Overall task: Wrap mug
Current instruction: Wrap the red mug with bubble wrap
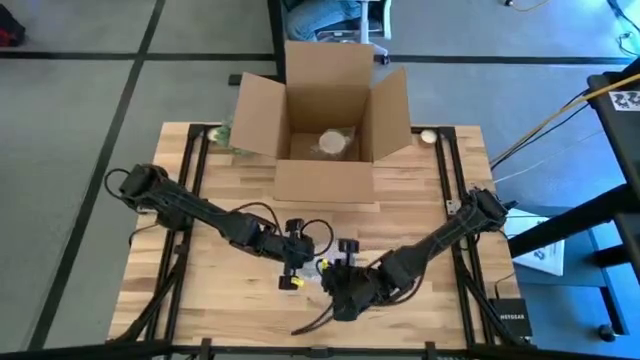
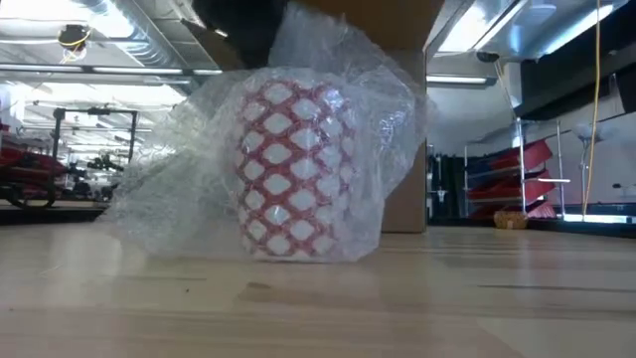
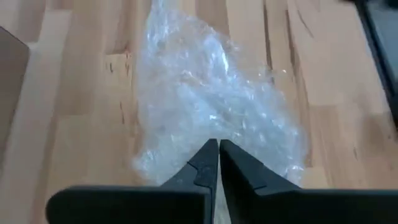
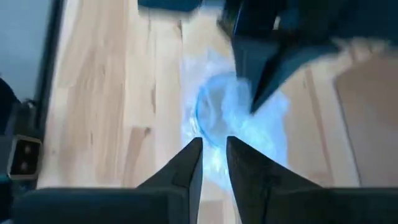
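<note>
The red-lattice mug (image 2: 295,169) stands upright on the bench (image 2: 477,298), draped in bubble wrap (image 2: 179,189) — in front of the open cardboard box (image 1: 325,120). Left gripper (image 3: 219,149) jaws closed, apparently pinching the wrap's edge; right gripper (image 4: 213,146) beside the mug, jaws slightly parted — empty.

Only readable thing I can spot is "NETGEAR" on the small black box (image 1: 511,317) right of the right arm's jaws, off the tabletop edge.

One mug (image 2: 295,169) in bubble wrap — another wrapped item in the box — one cardboard box (image 1: 325,110) — two arms.
</note>
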### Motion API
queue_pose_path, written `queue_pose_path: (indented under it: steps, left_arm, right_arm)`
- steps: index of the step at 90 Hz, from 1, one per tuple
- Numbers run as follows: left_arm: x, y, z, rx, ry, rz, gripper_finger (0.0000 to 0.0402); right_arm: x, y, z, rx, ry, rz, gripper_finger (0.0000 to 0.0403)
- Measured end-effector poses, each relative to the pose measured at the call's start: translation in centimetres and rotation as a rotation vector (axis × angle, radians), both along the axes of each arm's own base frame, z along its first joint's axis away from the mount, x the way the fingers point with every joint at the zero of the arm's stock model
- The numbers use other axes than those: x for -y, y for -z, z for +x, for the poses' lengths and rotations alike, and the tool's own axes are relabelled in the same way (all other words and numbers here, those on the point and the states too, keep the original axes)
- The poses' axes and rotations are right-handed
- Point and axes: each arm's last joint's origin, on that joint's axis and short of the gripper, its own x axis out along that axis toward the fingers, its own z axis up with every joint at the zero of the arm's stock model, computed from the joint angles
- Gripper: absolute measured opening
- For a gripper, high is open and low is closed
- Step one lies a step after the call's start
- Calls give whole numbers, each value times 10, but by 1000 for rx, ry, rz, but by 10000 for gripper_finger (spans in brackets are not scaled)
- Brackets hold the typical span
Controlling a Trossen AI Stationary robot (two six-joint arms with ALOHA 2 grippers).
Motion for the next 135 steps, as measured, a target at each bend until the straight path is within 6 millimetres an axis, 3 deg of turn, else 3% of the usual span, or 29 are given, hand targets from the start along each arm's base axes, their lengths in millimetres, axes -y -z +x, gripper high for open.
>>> queue_pose_path:
  steps: [13,30,41,103,135]
  left_arm:
    - [3,-2,5,53,44,-27,1]
    - [8,37,16,-73,83,-21,1]
    - [8,51,21,-110,66,-18,1]
    - [3,57,27,-103,61,-43,1]
    - [3,57,28,-96,64,-44,1]
  right_arm:
    - [-4,14,-8,0,76,-30,60]
    - [-8,29,-14,-5,125,-24,60]
    - [-8,32,-16,24,144,-66,60]
    - [8,95,-26,4,192,-154,60]
    - [-8,70,-6,186,53,-167,60]
